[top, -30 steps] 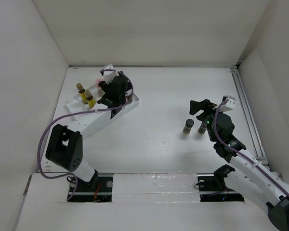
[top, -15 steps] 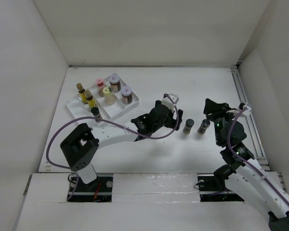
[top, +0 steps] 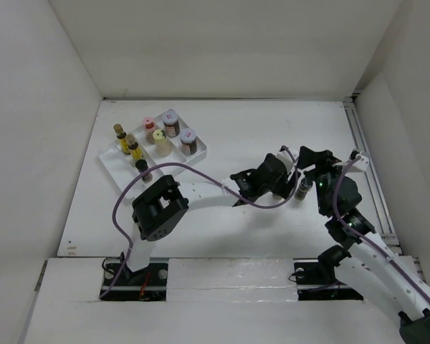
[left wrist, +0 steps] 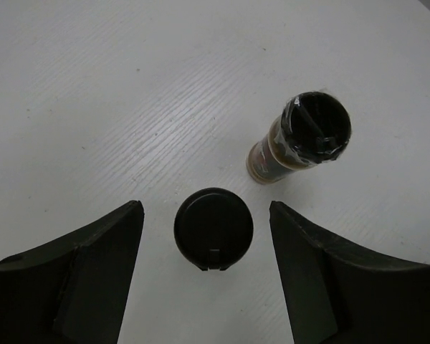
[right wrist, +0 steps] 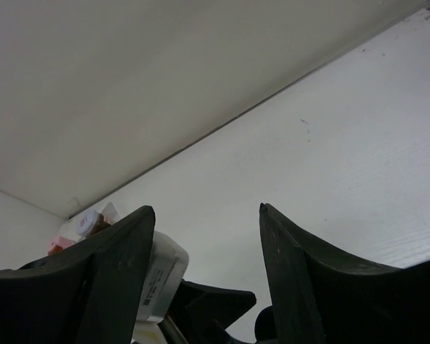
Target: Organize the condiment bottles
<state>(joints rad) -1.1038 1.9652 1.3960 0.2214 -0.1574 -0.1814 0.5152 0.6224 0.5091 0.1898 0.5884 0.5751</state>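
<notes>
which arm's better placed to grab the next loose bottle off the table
Left. The left end effector straddles the black-capped jar from above, open. The right end effector tilts up toward the wall, empty.

The divided tray (top: pixel 109 163) sits toward ten o'clock on the table (top: pixel 272 129), several bottles (top: pixel 160 143) standing in its compartments. Well apart, toward three o'clock, a small jar (left wrist: pixel 213 228) stands between the jaws of the left gripper (left wrist: pixel 204 209), touching neither, with a bottle about as tall just beside it at three o'clock

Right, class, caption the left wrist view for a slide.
Open left gripper framing a black-capped jar, another bottle beyond.
</notes>
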